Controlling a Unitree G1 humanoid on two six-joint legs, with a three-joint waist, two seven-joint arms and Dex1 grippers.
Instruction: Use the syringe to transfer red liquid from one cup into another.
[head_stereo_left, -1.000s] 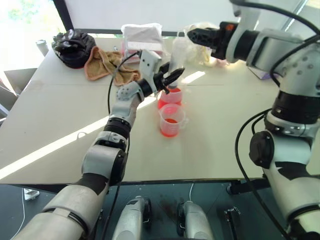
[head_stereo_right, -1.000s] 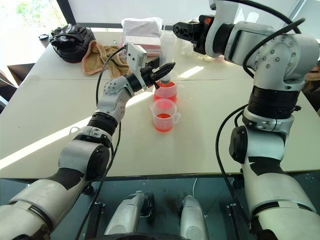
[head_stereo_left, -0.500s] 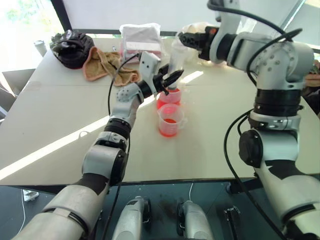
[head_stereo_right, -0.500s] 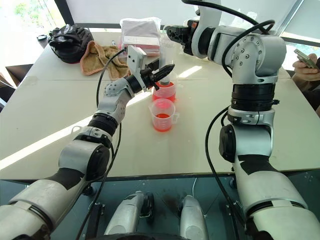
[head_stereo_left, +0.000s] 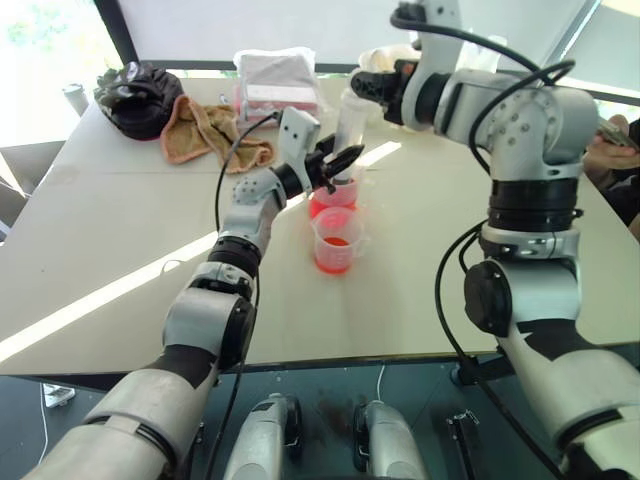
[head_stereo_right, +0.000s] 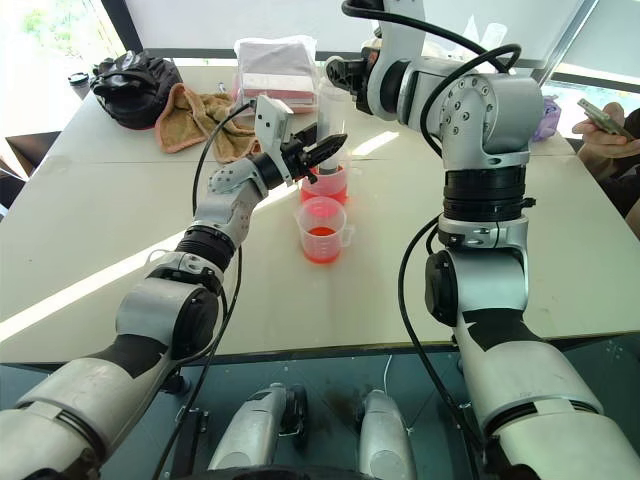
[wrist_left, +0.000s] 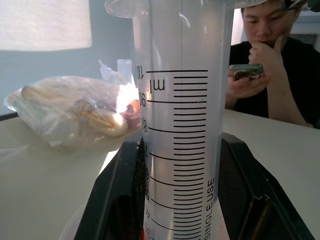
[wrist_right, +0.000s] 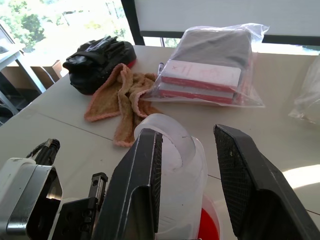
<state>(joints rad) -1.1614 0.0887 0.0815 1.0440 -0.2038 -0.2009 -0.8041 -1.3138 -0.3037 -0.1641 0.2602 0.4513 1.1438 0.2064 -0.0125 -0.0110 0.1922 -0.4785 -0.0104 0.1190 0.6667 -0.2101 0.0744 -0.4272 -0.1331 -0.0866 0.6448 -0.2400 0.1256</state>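
The syringe (head_stereo_left: 346, 125) stands upright with its tip in the far cup (head_stereo_left: 338, 192), which holds red liquid (head_stereo_right: 328, 184). My left gripper (head_stereo_left: 338, 163) is shut on the clear barrel (wrist_left: 182, 125), a black finger (wrist_left: 117, 200) on each side. My right gripper (wrist_right: 187, 165) is at the top of the syringe, open, with the white plunger head (wrist_right: 172, 145) between its fingers; it lies against one finger and a gap shows at the other. The near cup (head_stereo_left: 338, 243), with a handle, also holds some red liquid.
At the table's back lie an orange towel (head_stereo_left: 205, 130), a black bag (head_stereo_left: 140, 92) and a plastic bag with boxes (head_stereo_left: 275, 80). Another filled plastic bag (wrist_left: 70, 112) lies behind the cups. A person with a phone (head_stereo_right: 605, 115) sits at the right edge.
My right gripper has moved left and slightly down, from beside the syringe to around its plunger head. The left gripper and syringe have stayed in place.
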